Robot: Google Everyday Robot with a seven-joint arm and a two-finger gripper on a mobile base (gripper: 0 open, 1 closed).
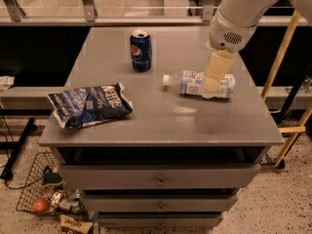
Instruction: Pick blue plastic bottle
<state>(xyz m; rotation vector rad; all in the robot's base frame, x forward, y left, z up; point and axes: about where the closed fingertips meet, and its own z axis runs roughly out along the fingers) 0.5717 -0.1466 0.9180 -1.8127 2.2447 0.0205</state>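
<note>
Gripper (210,86): hangs from the white arm that enters at top right, directly over the right half of the bottle (190,83). How far open it is: cannot tell. Contact with the bottle: cannot tell, since it only overlaps the bottle in this view.

Bottle: lies on its side on the grey cabinet top (161,123), right of centre. White cap points left, clear body, pale blue-and-white label.

Surroundings: dark blue soda can (141,50) stands upright behind and left of the cap, apart from it. Crinkled blue chip bag (90,104) lies flat near the front-left edge, well apart. Wire basket (30,191) with odds and ends sits on the floor at lower left.
</note>
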